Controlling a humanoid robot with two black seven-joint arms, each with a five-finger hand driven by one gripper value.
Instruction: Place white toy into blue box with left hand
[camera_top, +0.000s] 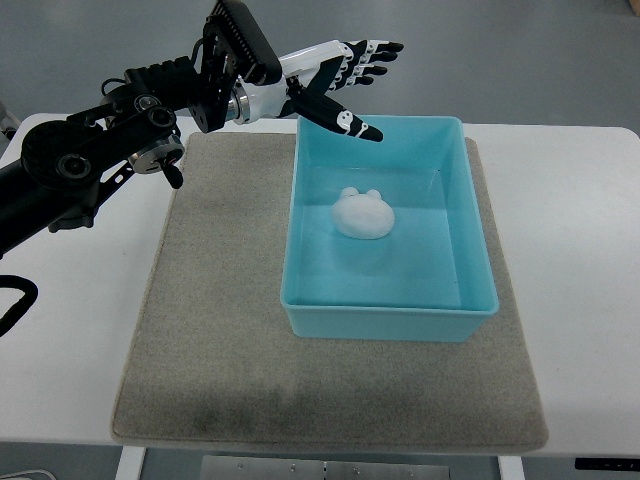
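My left hand (335, 75) is up at about 12 o'clock in the top view, over the far left corner of the blue box (305, 225), and it holds nothing. Fingers (370, 52) are spread wide and stretched toward 3 o'clock; the thumb (345, 122) angles down toward 4 o'clock, its tip over the box's far rim. My forearm runs back from the wrist toward 9 o'clock, black joints and cabling crossing the bench's left end to the picture's left edge. The white toy (362, 213) lies on the floor of the blue box, a little toward the far left of the box's centre, at about 5 o'clock from my hand and clear of it; two small ear-like bumps sit on its far side. The box rests flat on the grey mat (220, 330), in the mat's right half, its right wall near the mat's right edge. The mat lies on the white bench (575, 270).
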